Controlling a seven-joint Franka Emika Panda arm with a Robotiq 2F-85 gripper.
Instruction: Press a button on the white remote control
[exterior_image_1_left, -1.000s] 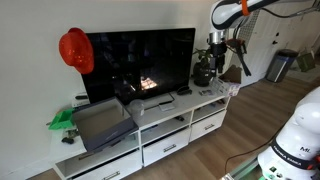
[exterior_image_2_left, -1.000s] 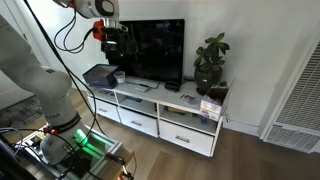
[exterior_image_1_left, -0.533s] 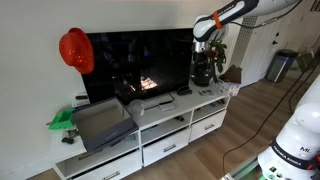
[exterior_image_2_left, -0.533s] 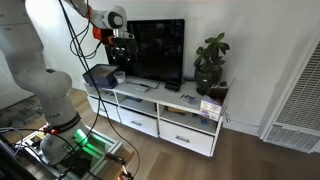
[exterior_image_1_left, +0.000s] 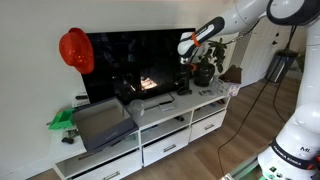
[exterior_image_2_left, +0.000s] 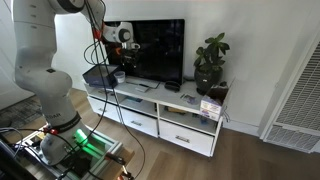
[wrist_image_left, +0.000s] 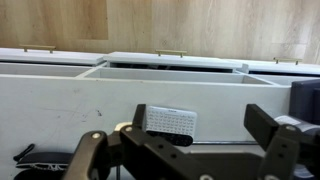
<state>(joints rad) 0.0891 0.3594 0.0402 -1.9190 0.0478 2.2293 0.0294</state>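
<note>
The white remote control (wrist_image_left: 168, 120) is a flat white-grey slab with a grid of small buttons. It lies on the white TV cabinet (wrist_image_left: 60, 95) and shows between my fingers in the wrist view. In both exterior views it lies in front of the black TV (exterior_image_1_left: 140, 60), near the middle of the cabinet top (exterior_image_1_left: 152, 103) (exterior_image_2_left: 135, 87). My gripper (wrist_image_left: 180, 140) is open and empty. It hangs in front of the TV above the cabinet (exterior_image_1_left: 187, 55) (exterior_image_2_left: 118, 55) and does not touch the remote.
A small dark flat object (exterior_image_1_left: 183, 91) (exterior_image_2_left: 171, 87) lies on the cabinet top. A potted plant (exterior_image_1_left: 205, 68) (exterior_image_2_left: 210, 62) stands at one end. A grey box (exterior_image_1_left: 103, 122) (exterior_image_2_left: 100, 75) and a green item (exterior_image_1_left: 62, 120) sit at the other. A red hat (exterior_image_1_left: 75, 50) hangs on the TV's corner.
The arm has moved in toward the TV and come lower toward the cabinet top. The gripper stays open.
</note>
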